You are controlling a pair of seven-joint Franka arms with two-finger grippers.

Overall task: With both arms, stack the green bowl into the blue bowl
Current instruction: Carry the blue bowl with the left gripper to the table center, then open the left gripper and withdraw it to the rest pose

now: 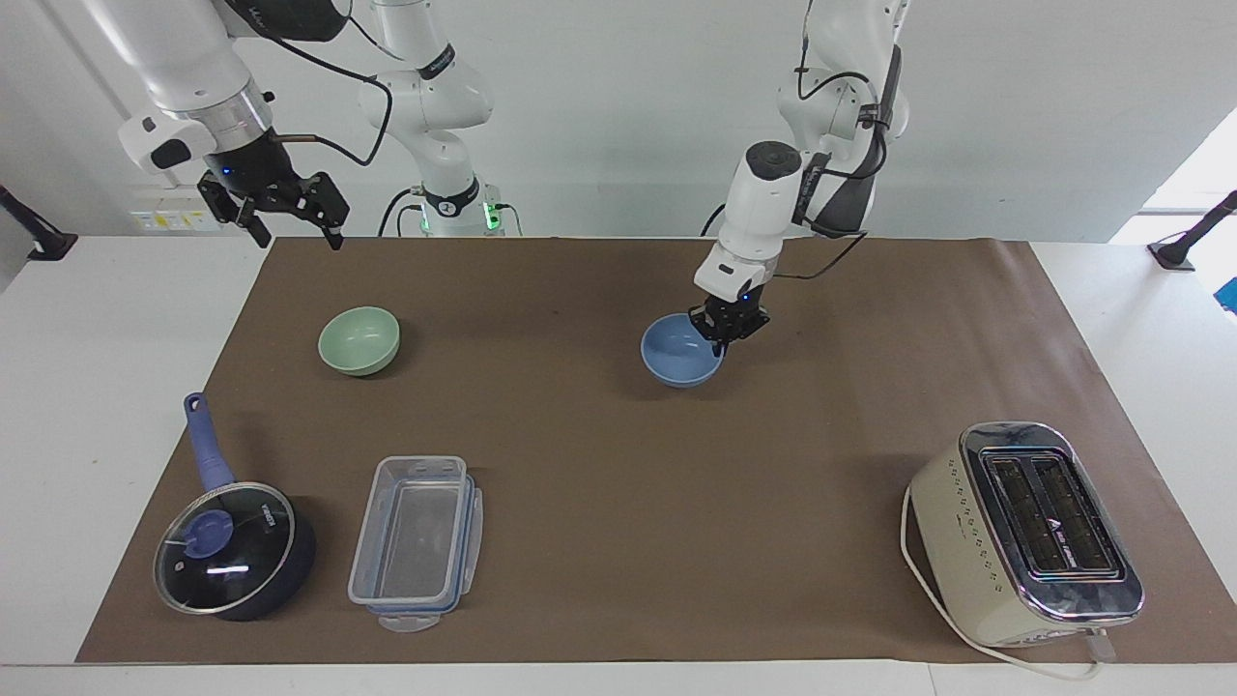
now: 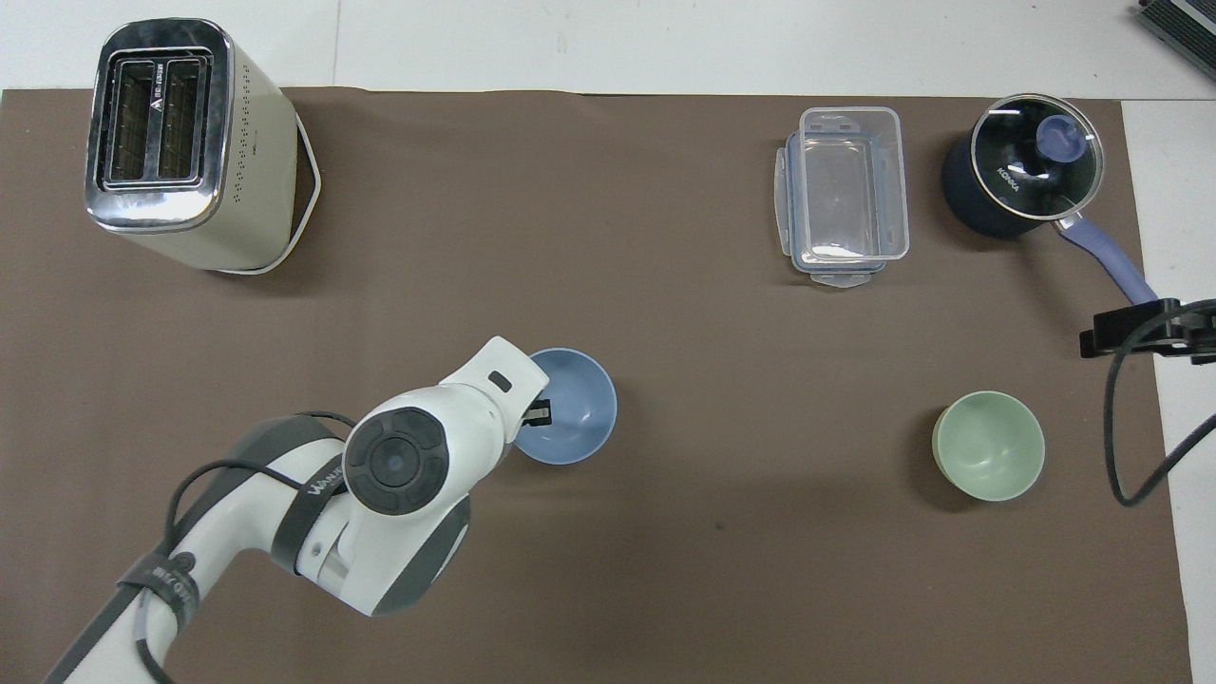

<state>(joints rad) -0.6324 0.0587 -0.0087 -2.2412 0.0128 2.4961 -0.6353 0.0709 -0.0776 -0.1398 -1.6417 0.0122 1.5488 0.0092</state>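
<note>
Blue bowl (image 1: pixel 681 362) — rim pinched by left gripper (image 1: pixel 723 333), mid-surface, likely staged for stacking; green bowl (image 1: pixel 359 339) untouched; right gripper (image 1: pixel 275 208) spread, waiting.

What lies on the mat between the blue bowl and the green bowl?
Nothing: between the blue bowl and the green bowl only bare brown mat shows, clearest in the overhead view.

The left arm's wrist (image 2: pixel 475 418) hides part of the blue bowl (image 2: pixel 575 413)

Mint-green bowl (image 1: pixel 359 339), periwinkle-blue bowl (image 1: pixel 676 354)
</note>
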